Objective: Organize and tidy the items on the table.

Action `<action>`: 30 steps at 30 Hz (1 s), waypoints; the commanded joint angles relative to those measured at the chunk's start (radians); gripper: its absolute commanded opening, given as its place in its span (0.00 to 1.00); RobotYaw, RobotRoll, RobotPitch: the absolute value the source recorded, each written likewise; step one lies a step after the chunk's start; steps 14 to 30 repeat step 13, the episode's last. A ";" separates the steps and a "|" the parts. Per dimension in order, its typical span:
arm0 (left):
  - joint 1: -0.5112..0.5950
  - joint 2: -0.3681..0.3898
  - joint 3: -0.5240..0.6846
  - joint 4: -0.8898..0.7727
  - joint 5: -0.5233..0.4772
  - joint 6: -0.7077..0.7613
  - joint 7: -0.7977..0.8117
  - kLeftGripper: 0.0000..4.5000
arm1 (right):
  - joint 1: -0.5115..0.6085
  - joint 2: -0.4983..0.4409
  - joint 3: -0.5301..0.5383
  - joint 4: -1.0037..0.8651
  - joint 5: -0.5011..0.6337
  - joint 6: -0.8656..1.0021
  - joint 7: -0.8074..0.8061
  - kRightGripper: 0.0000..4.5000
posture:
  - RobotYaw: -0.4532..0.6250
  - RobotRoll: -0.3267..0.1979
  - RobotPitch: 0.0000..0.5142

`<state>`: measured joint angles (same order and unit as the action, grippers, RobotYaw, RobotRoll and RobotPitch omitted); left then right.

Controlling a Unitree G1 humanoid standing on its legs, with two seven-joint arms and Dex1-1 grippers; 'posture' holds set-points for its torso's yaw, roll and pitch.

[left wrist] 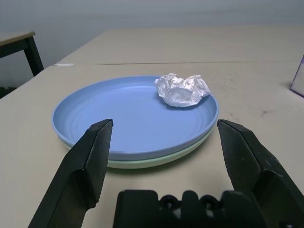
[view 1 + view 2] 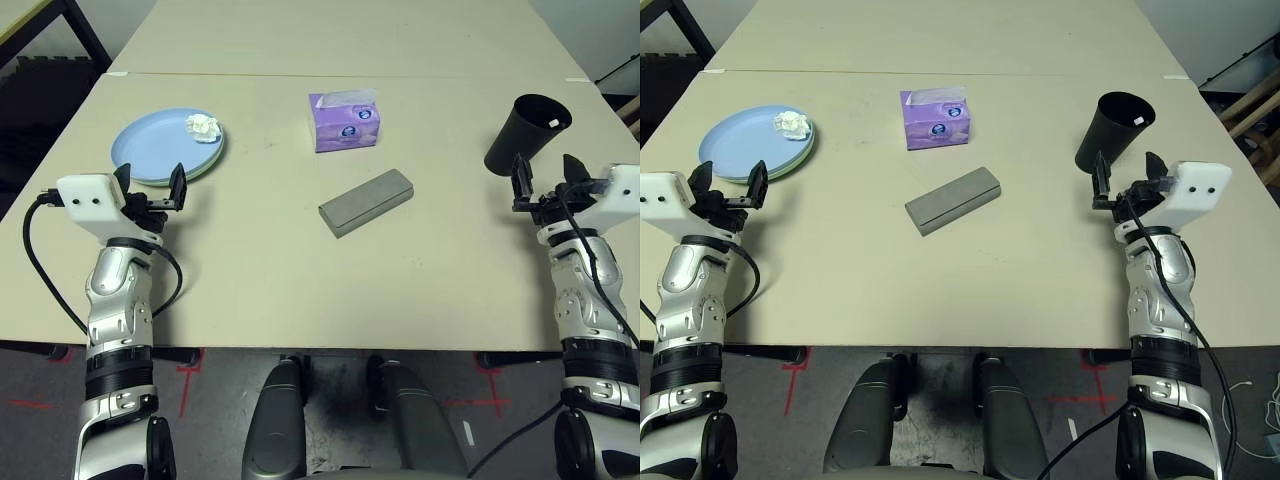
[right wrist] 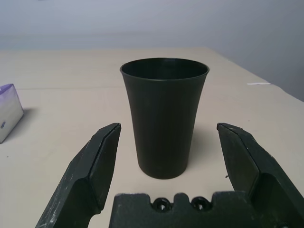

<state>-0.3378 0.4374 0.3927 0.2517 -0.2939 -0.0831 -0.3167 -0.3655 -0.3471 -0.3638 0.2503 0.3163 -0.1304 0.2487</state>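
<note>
A light blue plate (image 2: 150, 145) lies stacked on a pale green plate (image 1: 156, 161) at the table's (image 2: 300, 290) left side. A crumpled white tissue wad (image 2: 203, 126) rests on its far rim. My left gripper (image 2: 152, 180) hovers open just before the plates, holding nothing. A purple tissue box (image 2: 344, 120) stands at the middle back. A grey oblong glasses case (image 2: 366, 201) lies at an angle in the centre. At the right a black cup (image 2: 527, 133) stands upright. My right gripper (image 2: 545, 170) is open just in front of the cup, apart from it.
A second beige table (image 2: 350, 35) butts against the far edge along a seam. Black table legs (image 2: 85, 30) and dark floor show at the far left. Bare tabletop stretches between the two arms along the near edge.
</note>
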 commanded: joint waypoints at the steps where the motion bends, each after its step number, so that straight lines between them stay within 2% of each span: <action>1: 0.026 0.019 0.012 -0.013 -0.021 0.018 -0.022 1.00 | 0.017 -0.012 -0.019 -0.032 0.009 0.014 -0.009 0.99 | 0.54 0.62 0.36; 10: 0.023 0.023 0.018 -0.004 -0.027 0.024 -0.030 1.00 | 0.012 -0.006 -0.012 -0.039 0.006 0.024 -0.013 0.99 | 0.55 0.62 0.33; 30: 0.016 0.023 0.020 0.005 -0.030 0.022 -0.029 1.00 | 0.004 -0.006 -0.007 -0.041 0.005 0.031 -0.013 0.99 | 0.55 0.62 0.33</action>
